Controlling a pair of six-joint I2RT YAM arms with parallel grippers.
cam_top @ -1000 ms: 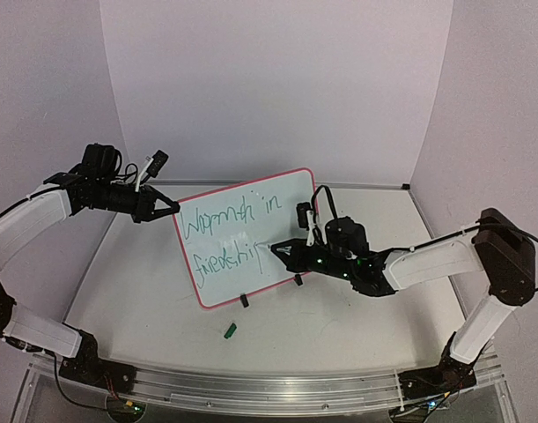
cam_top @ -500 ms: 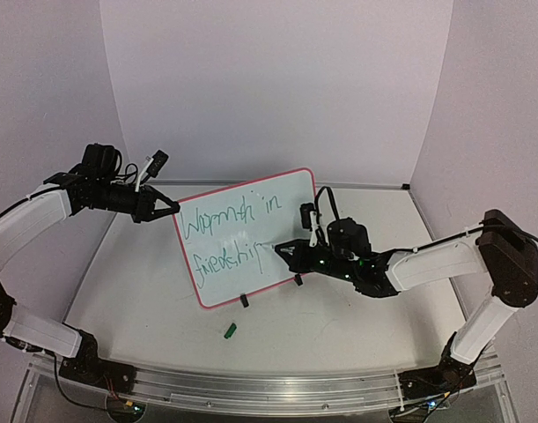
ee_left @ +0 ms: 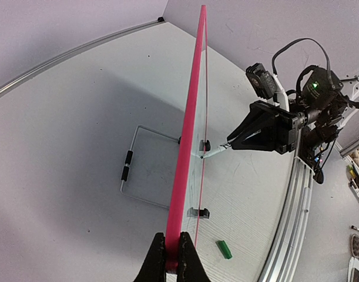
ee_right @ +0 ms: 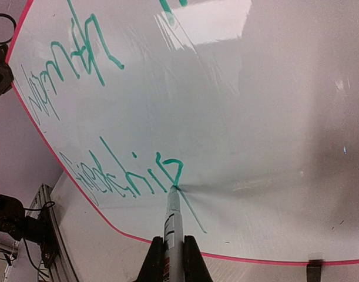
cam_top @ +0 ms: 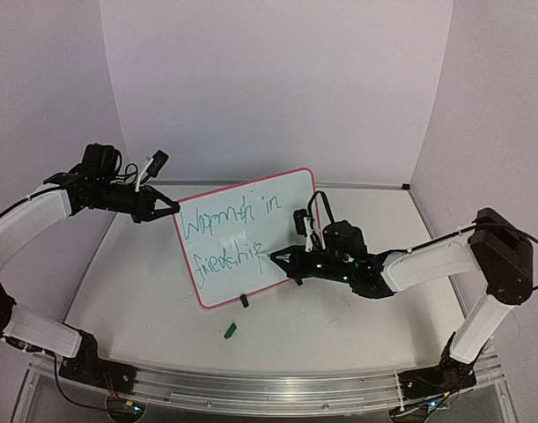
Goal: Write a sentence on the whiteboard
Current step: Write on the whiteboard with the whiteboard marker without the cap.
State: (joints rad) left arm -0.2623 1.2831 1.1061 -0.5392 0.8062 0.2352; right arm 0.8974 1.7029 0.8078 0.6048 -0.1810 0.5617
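Note:
The whiteboard (cam_top: 246,231) stands tilted mid-table on two black clip feet, pink-framed. My left gripper (cam_top: 172,210) is shut on its upper left edge; the left wrist view shows the pink frame (ee_left: 188,147) edge-on between the fingers (ee_left: 174,258). The sentence (cam_top: 232,231) in green script runs in two lines. My right gripper (cam_top: 282,257) is shut on a marker (ee_right: 173,223), whose tip touches the board at the last letter of the lower line (ee_right: 170,170). The marker also shows in the left wrist view (ee_left: 214,150).
A green marker cap (cam_top: 231,330) lies on the table in front of the board, also in the left wrist view (ee_left: 225,249). A wire stand (ee_left: 138,167) sits behind the board. Grey walls enclose the table at back and sides.
My right gripper has shifted left and slightly down along the board with the marker, working on the last letter of the lower line. The left arm and board have not moved.

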